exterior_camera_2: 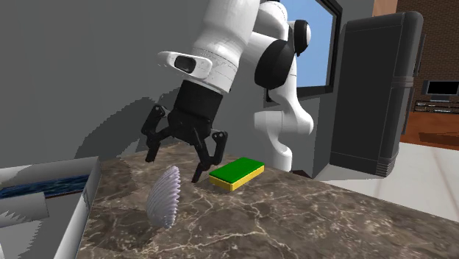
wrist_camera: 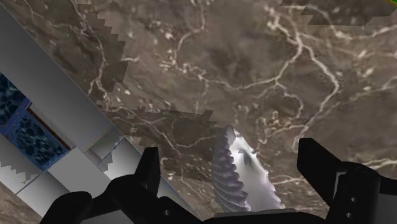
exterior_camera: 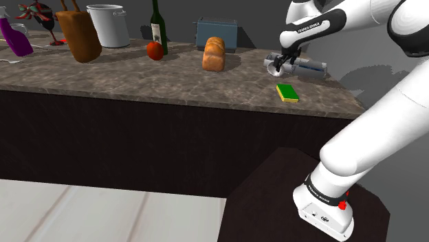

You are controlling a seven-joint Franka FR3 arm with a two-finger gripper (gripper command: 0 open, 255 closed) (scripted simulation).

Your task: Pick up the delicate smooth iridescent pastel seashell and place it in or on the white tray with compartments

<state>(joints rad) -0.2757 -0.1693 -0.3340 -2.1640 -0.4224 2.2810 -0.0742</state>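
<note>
I have the all-black two-finger hand [exterior_camera_2: 173,168] open, fingers spread, hovering just above the pale ribbed fan-shaped seashell [exterior_camera_2: 163,197]; the shell stands on edge on the dark veined marble tabletop [exterior_camera_2: 309,221], just beside the white compartment tray [exterior_camera_2: 82,210], untouched; in the wrist view it sits between the fingers. I judge this the approach before the grasp; next I'd lower until the fingers straddle the shell, close gently across its thin faces, then lift it over the tray's wall.
</note>
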